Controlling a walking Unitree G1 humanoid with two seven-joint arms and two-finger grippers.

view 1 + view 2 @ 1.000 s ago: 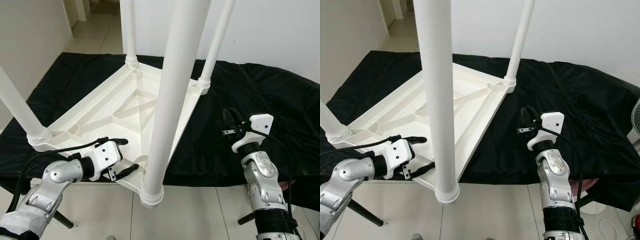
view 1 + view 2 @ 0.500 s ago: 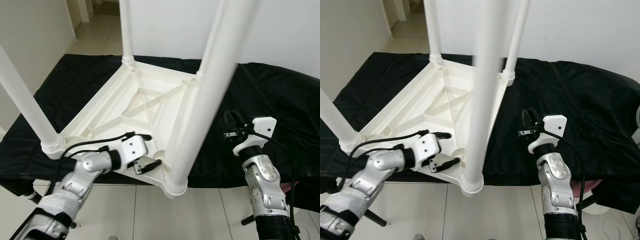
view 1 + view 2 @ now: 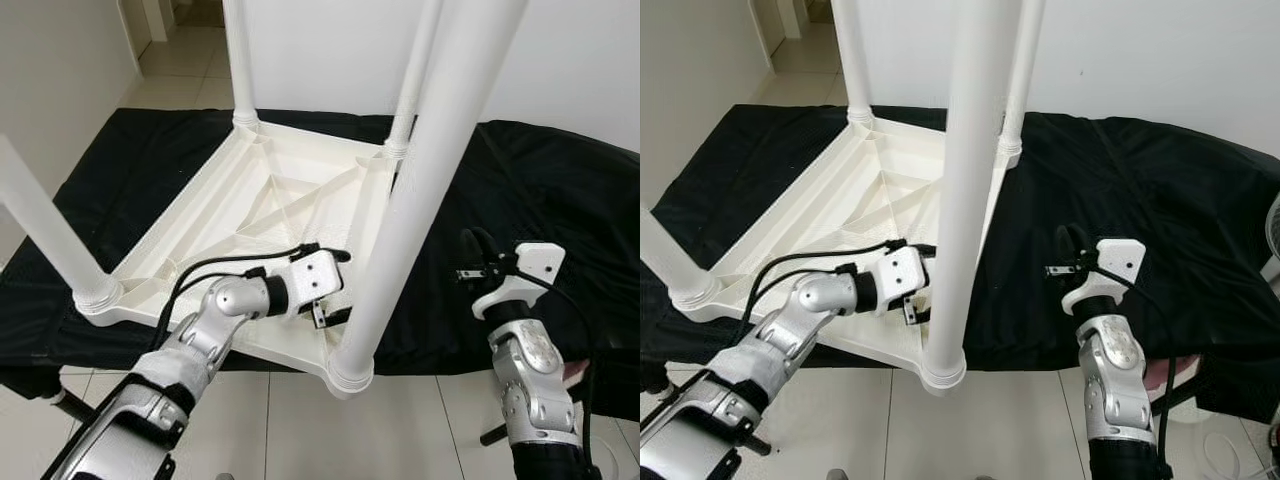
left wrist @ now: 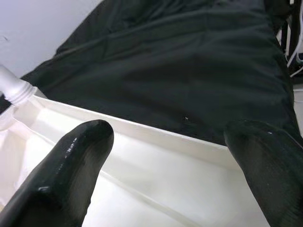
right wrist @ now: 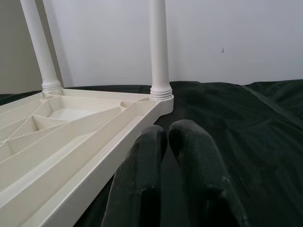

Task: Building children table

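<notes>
Left eye view: white ribbed table lies upside down on black cloth, legs pointing up. Left gripper gapes over its rim; right gripper clenched, grasping nothing

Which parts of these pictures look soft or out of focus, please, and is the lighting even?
Left wrist view: the two black fingers are blurred, too close to the lens, while the black cloth is sharper. Right wrist view: the fingers are likewise soft. Eye views: the nearest table leg looms oversized and slightly soft; the light is even and diffuse, with no harsh glare.

Head cameras down; wrist cameras table-level
</notes>
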